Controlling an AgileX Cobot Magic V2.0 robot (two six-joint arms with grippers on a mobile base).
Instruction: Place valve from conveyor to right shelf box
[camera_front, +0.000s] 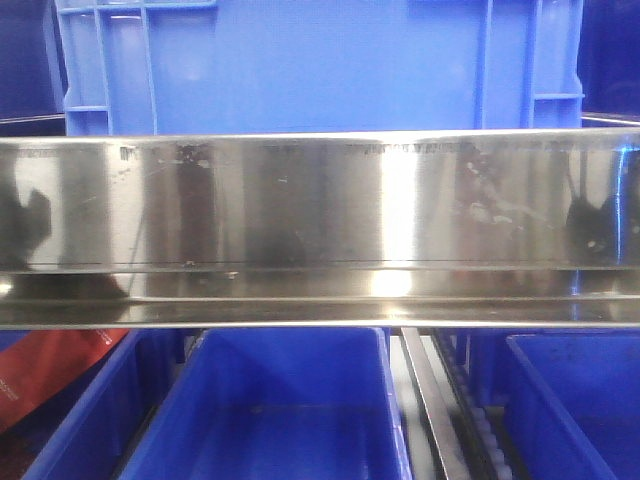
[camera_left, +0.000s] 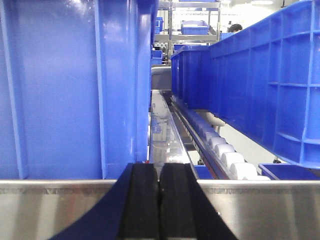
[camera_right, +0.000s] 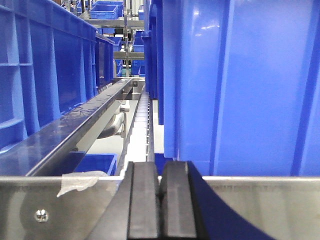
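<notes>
Blue bins (camera_front: 300, 60) above a steel rail (camera_front: 320, 200); left end effector (camera_left: 159, 210) and right end effector (camera_right: 160, 210) closed, empty.

Left tool (camera_left: 159, 200) black flat fingers, right tool (camera_right: 160, 205) black, matte, rectangular

Warehouse or factory storeroom: blue plastic crates (camera_front: 300, 60) on roller racks (camera_left: 225, 155), steel shelf rails (camera_front: 320, 200), further metal shelving (camera_right: 107, 20) stacked with bins behind.
</notes>
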